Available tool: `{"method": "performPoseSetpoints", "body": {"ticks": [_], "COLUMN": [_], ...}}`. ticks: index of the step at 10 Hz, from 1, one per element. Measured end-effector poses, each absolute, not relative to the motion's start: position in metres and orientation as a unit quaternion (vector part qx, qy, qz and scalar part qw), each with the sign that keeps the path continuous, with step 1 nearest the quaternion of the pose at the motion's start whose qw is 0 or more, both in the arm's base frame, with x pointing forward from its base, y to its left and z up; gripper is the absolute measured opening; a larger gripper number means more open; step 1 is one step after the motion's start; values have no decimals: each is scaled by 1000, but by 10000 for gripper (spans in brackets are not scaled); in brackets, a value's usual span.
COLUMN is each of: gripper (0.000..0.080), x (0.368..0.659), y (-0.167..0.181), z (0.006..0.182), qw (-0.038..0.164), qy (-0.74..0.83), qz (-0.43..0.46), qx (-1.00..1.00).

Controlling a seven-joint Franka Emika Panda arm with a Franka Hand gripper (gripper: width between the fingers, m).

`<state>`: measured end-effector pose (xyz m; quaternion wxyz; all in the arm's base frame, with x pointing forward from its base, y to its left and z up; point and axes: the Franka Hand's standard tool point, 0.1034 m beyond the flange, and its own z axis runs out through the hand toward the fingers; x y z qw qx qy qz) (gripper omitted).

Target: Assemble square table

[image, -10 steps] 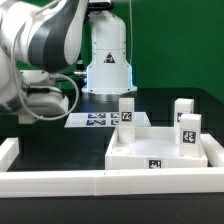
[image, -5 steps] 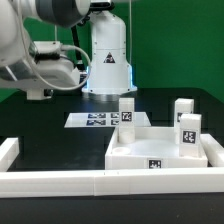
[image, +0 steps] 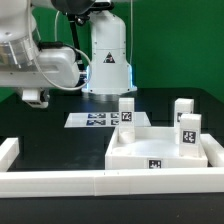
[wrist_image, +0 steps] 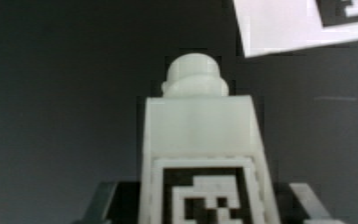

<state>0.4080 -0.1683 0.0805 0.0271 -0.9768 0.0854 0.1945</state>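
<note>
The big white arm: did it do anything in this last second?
Yes. The arm turned its gripper and lifted; the fingers hold a white leg. The tabletop and its three standing legs stayed put.

tabletop point(image: 160, 152): smooth white plastic | leg point(wrist_image: 201, 140): matt white, probably plastic | table point(image: 50, 145): matt black

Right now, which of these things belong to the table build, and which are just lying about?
Belong to the build:
tabletop
three legs upright on it
fourth leg, gripped in the end effector

Just lying about:
marker board
long white bars
</note>
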Motion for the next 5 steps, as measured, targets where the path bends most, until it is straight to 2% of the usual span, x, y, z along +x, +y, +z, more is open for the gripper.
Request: {"method": "performPoseSetpoints", "body": {"ticks": [2, 5], "gripper": [268, 268], "x": [432, 465], "y": [-154, -126], "z": [94, 113], "qw": [30, 15], "qy": [92, 102], "qz": [120, 15], "qx": [-988, -995]}}
